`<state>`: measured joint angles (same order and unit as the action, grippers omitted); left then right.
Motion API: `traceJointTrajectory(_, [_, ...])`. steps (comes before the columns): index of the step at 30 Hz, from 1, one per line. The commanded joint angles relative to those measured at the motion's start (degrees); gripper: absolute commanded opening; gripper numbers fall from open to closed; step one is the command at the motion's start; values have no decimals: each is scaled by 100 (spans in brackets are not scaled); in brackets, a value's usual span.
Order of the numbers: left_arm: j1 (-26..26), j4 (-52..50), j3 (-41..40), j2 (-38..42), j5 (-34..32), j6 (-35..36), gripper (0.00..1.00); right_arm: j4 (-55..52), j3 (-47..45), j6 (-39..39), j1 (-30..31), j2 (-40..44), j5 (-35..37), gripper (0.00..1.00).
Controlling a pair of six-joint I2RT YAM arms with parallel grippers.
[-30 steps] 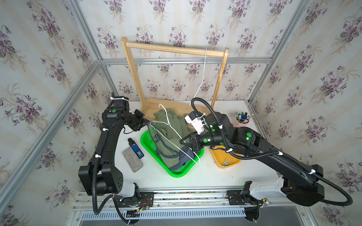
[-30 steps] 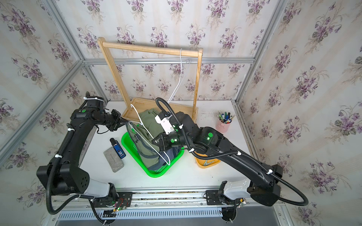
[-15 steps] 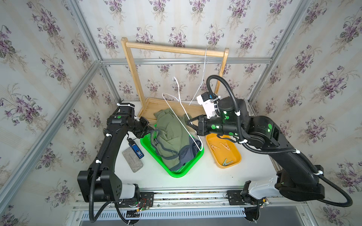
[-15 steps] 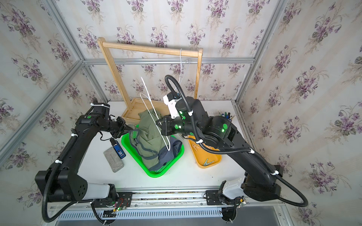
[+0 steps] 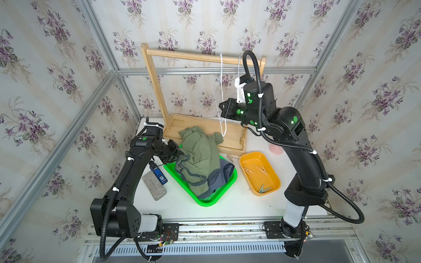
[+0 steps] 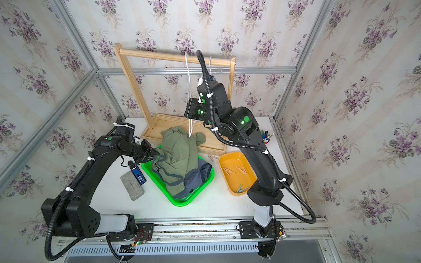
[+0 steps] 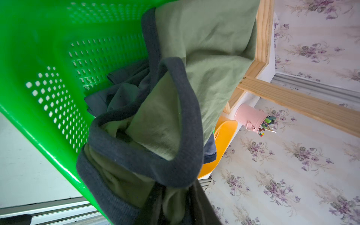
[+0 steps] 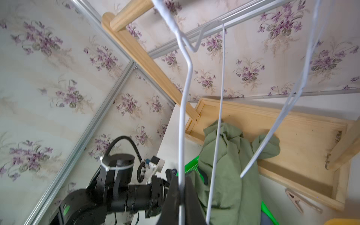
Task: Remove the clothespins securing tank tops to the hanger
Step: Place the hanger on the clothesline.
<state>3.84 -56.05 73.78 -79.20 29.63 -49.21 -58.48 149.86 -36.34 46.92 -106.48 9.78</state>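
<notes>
My right gripper (image 5: 221,109) is raised beside the wooden rack and shut on a bare white wire hanger (image 8: 183,116), whose hook reaches the top rail. The olive tank top (image 5: 198,157) lies heaped over the navy tank top (image 5: 224,173) in the green basket (image 5: 205,201). My left gripper (image 5: 176,154) is at the basket's rim. Olive fabric sits between its slightly parted fingers (image 7: 155,196), and I cannot see whether they still pinch it. Three clothespins (image 5: 247,170) lie in the orange tray (image 5: 274,176), one grey-green (image 5: 264,188). Another clothespin (image 5: 230,157) lies on the table.
The wooden rack (image 5: 193,55) stands at the back with a second white hanger (image 5: 239,66) on its rail. A grey block (image 5: 153,185) and a blue device (image 5: 158,174) lie left of the basket. A pink cup of pens (image 7: 250,116) stands at the back right.
My right gripper has carried the hanger from the basket up to the rack's rail, leaving the olive top behind. My left gripper has moved to the basket rim and its jaws have parted slightly.
</notes>
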Motion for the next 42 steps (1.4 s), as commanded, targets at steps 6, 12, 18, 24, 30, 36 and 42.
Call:
traceJointTrajectory(6, [537,16,396,-473,-411,318,89,1381,17,202,-545,-357,7,0])
traceJointTrajectory(12, [822,18,693,-921,-683,419,99,1619,17,5,-931,-676,-319,0])
traceJointTrajectory(18, [968,8,769,-1301,-908,538,99,1545,21,-119,-1092,-908,-638,0])
traceJointTrajectory(24, [1071,-50,712,-1544,-1215,636,99,1134,17,-163,-1106,-998,-771,0])
traceJointTrajectory(30, [1184,-89,810,-1915,-1495,811,99,981,17,-129,-1091,-976,-903,25])
traceJointTrajectory(36, [1360,-169,925,-2198,-1735,1057,72,822,17,104,-971,-765,-960,43])
traceJointTrajectory(42, [1455,-245,897,-2454,-1864,1244,37,670,17,427,-720,-405,-943,45])
